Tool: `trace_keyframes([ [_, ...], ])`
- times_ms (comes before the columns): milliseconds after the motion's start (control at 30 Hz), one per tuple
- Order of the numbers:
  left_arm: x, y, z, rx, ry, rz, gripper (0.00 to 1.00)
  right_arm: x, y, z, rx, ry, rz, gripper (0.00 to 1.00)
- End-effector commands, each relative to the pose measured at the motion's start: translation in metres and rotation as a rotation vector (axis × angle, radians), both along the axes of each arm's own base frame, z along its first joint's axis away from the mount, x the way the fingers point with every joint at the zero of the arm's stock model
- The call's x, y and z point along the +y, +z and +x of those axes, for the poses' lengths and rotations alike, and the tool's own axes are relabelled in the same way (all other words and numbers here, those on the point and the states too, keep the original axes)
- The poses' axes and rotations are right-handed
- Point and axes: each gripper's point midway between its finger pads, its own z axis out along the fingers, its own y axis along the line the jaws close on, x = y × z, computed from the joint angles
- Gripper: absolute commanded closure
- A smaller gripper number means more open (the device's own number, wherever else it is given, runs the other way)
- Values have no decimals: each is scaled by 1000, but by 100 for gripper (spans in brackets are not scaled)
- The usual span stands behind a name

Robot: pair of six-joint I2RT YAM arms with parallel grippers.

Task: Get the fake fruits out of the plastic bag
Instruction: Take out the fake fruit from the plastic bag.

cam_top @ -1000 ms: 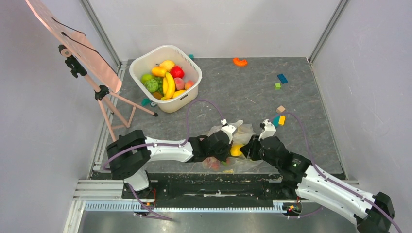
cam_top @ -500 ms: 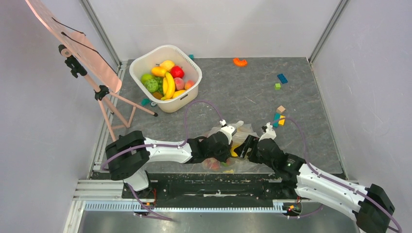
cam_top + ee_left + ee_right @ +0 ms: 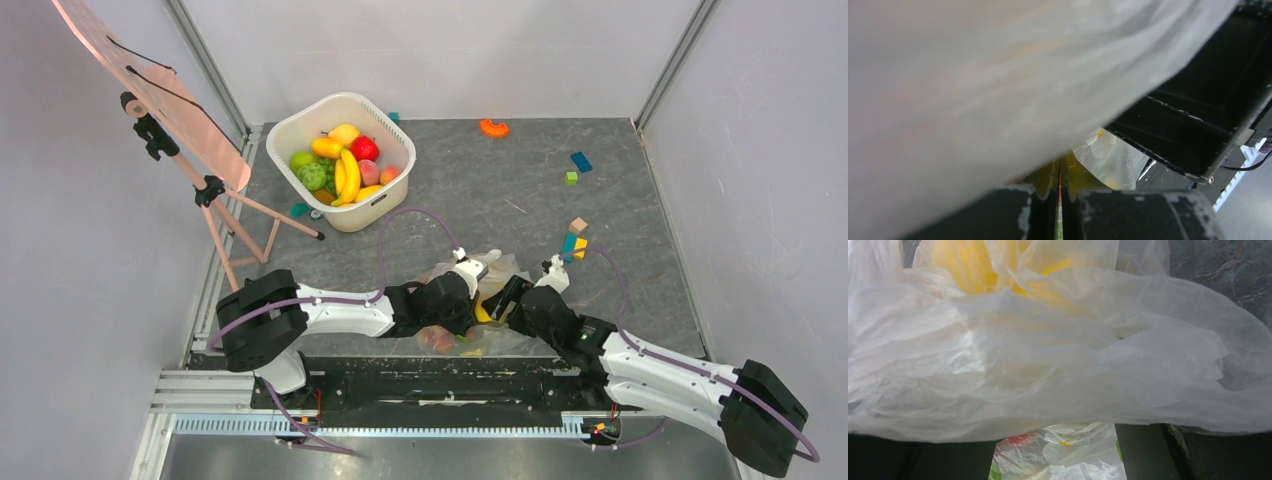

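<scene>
Near centre: plastic bag (image 3: 505,338) lies crumpled on table (image 3: 480,190), between both grippers. Fake fruits (image 3: 436,338) visible inside bag: pink-red one near left, yellow fruit (image 3: 486,311) at middle. None seen out beside bag; judge task barely begun, all extraction left.

Left gripper (image 3: 1059,192): fingers closed to thin slit, seemingly pinching bag.

Right gripper (image 3: 1055,440): fingers wide apart, bag draped across, nothing gripped.

Far left: white tub (image 3: 378,210) with other fruit.

No readable writing, labels or brands.

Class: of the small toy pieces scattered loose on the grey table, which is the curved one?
The orange piece near the back wall, shaped like an arch. The blue block, the green block and the tan block are all straight-sided.
</scene>
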Motion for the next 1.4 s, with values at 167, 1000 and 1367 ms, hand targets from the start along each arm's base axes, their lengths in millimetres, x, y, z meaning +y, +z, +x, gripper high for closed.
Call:
trace_keyframes([
  [167, -8, 7, -6, -1, -31, -44, 98, 14, 22, 18, -57, -32, 29, 21],
  [1000, -9, 4, -12, 15, -65, -46, 98, 25, 27, 45, -91, -106, -33, 13],
  [1367, -6, -1, -14, 19, -72, -38, 98, 20, -5, 45, -36, -83, -175, 31],
])
